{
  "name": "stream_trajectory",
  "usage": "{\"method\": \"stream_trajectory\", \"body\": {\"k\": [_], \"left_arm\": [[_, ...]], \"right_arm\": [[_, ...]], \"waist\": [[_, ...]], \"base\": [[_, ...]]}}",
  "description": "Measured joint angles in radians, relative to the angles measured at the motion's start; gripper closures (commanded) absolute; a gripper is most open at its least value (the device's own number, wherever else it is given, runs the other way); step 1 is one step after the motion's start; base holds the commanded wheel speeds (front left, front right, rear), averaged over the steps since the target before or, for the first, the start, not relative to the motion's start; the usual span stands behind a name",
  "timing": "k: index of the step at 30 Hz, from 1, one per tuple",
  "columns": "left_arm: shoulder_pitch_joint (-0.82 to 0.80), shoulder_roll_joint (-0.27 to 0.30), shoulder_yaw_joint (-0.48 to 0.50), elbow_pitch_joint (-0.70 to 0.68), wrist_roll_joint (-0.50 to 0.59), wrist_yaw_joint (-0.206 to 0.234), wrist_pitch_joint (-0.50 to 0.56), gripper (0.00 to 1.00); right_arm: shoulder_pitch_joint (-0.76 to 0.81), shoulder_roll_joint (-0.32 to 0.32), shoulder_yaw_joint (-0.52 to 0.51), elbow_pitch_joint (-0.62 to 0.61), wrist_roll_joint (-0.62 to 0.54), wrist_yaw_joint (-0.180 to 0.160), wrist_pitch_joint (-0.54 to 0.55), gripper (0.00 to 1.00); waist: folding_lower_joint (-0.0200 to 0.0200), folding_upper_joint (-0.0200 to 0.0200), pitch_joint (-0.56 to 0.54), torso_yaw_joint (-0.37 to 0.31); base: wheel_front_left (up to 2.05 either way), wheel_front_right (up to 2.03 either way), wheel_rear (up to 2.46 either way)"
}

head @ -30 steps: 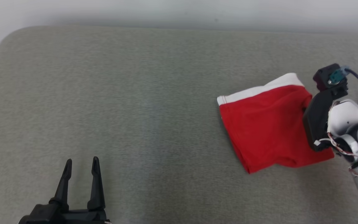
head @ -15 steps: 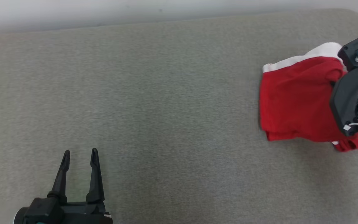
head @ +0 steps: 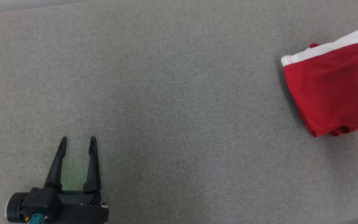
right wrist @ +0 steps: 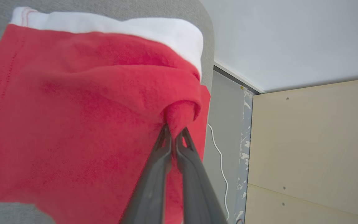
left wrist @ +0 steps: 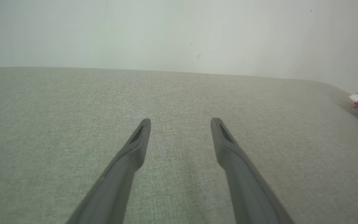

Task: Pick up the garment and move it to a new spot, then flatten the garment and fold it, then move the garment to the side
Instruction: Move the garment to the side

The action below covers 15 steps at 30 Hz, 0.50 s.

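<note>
the right pincer [right wrist: 174, 132] is clenched on a bunched fold of the soft red garment [head: 331, 90], white-banded, folded at the right end of the grey woven counter [head: 166, 93]. the left pincer [head: 78, 143] hovers released, fingers apart

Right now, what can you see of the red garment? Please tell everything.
The garment is red, soft-looking knit cloth with a white band along one edge. It is folded over and rumpled, at the far right of the grey surface. The right gripper is shut on a small pinch of red cloth near one end of the band.
</note>
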Motion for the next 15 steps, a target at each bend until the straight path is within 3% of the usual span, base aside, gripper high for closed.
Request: {"method": "stream_trajectory", "body": {"k": [7, 15], "left_arm": [[-0.012, 0.014, 0.006, -0.030, 0.030, -0.010, 0.000, 0.00], [-0.015, 0.032, 0.009, -0.067, 0.041, -0.019, 0.000, 0.00]], "right_arm": [[0.012, 0.007, -0.075, 0.116, -0.059, 0.000, -0.120, 1.00], [0.041, 0.060, -0.216, 0.234, -0.179, 0.000, -0.253, 1.00]], "waist": [[0.0000, 0.0000, 0.040, -0.001], [0.0001, 0.0000, 0.067, 0.008]], "base": [[0.00, 0.00, 0.00], [0.00, 0.00, 0.00]]}}
